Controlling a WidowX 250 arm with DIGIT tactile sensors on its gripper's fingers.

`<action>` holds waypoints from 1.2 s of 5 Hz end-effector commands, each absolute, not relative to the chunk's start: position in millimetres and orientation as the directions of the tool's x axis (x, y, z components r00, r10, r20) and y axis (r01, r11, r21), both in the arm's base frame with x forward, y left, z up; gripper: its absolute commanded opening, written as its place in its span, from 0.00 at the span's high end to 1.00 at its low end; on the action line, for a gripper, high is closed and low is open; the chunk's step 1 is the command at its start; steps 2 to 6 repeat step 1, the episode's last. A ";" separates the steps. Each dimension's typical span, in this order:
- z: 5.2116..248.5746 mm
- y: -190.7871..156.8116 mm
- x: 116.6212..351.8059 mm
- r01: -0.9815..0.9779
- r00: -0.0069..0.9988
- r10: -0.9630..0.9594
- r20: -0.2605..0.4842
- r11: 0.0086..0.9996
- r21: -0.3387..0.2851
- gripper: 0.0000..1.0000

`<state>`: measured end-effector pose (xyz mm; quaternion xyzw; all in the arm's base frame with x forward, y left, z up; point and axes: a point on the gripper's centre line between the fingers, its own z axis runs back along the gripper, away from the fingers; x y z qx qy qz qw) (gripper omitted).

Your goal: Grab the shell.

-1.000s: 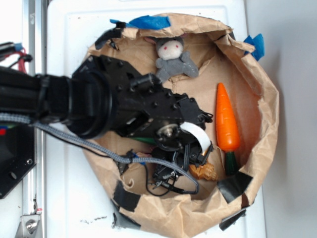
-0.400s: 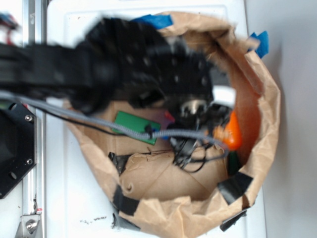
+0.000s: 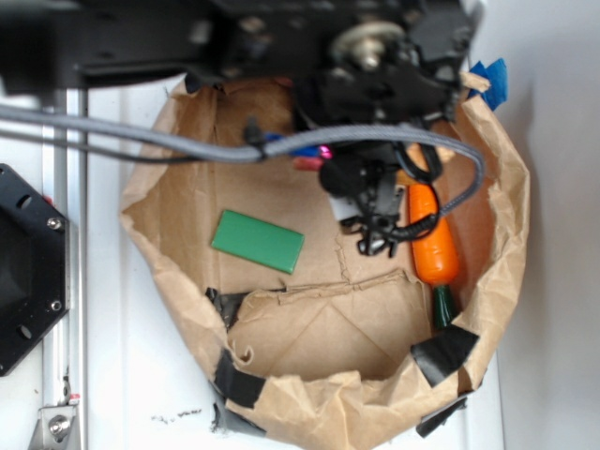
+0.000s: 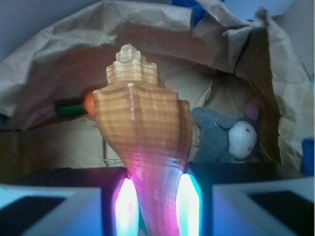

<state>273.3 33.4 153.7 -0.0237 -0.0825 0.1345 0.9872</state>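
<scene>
The shell (image 4: 140,123), tan-brown and ribbed with a stepped spiral top, fills the middle of the wrist view. My gripper (image 4: 156,196) is shut on its narrow lower part, with a glowing pad (image 4: 127,201) pressed to each side. The shell hangs above the floor of the brown paper bag (image 4: 59,49). In the exterior view the black arm stretches across the top of the bag, and the gripper (image 3: 370,211) hangs just left of the orange carrot (image 3: 433,239). There the shell is partly hidden behind the gripper and its cables.
A grey plush bunny (image 4: 231,137) lies against the bag wall beyond the shell. The carrot's green stem (image 3: 441,305) points to the near wall. A green flat block (image 3: 258,241) lies on the bag floor at left. Crumpled paper walls (image 3: 506,187) ring everything.
The arm has risen, carrying the shell off the floor. The green block is now uncovered, and the bunny is hidden in the exterior view.
</scene>
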 end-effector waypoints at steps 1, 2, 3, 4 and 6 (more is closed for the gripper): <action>165.7 20.6 266.4 -0.272 0.939 0.271 0.214 0.962 -0.024 1.00; 165.7 20.6 266.4 -0.272 0.939 0.271 0.214 0.962 -0.024 1.00; 165.7 20.6 266.4 -0.272 0.939 0.271 0.214 0.962 -0.024 1.00; 165.7 20.6 266.4 -0.272 0.939 0.271 0.214 0.962 -0.024 1.00; 165.7 20.6 266.4 -0.272 0.939 0.271 0.214 0.962 -0.024 1.00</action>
